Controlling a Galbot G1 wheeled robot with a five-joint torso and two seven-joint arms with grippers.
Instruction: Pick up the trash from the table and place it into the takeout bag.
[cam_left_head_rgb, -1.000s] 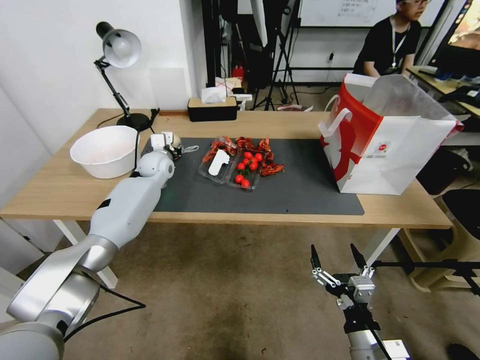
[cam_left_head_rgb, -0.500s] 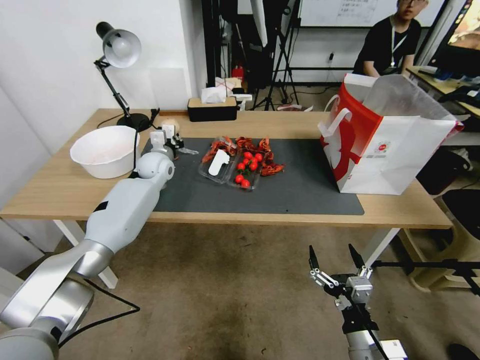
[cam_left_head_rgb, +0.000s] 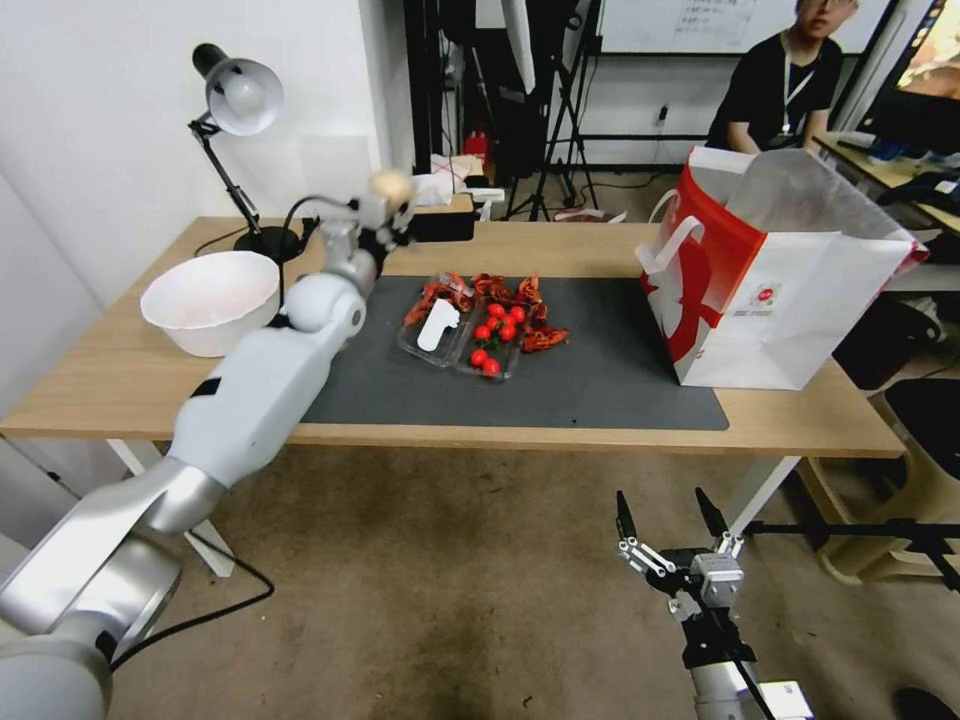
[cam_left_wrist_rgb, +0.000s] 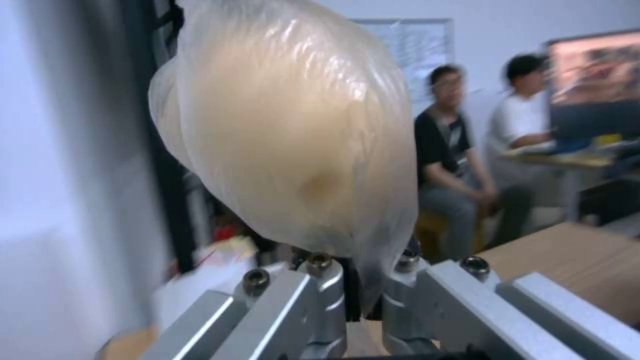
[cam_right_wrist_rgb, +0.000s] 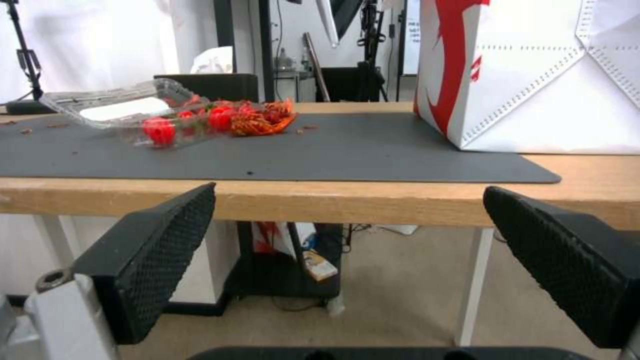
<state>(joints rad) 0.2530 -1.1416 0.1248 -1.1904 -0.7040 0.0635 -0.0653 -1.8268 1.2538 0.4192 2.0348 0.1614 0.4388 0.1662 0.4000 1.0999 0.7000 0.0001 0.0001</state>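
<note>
My left gripper (cam_left_head_rgb: 383, 207) is shut on a pale wad (cam_left_head_rgb: 388, 186) wrapped in clear film, held in the air above the back left part of the table (cam_left_head_rgb: 120, 385). In the left wrist view the wad (cam_left_wrist_rgb: 287, 125) bulges just beyond the closed fingers (cam_left_wrist_rgb: 320, 280). The red and white takeout bag (cam_left_head_rgb: 790, 290) stands open on the table's right end, well to the right of the wad, and its side (cam_right_wrist_rgb: 547, 75) faces the right wrist camera. My right gripper (cam_left_head_rgb: 668, 520) hangs open below the table's front edge, empty (cam_right_wrist_rgb: 353, 235).
A clear plastic tray (cam_left_head_rgb: 455, 335) with red cherry tomatoes and red shells lies mid-mat. A white bowl (cam_left_head_rgb: 212, 300) sits at the left end, a desk lamp (cam_left_head_rgb: 235, 100) behind it. A black tissue box (cam_left_head_rgb: 440, 222) stands at the back edge.
My left gripper has risen from the mat's back left corner with the wad, moving up and to the right. The right arm has barely moved.
</note>
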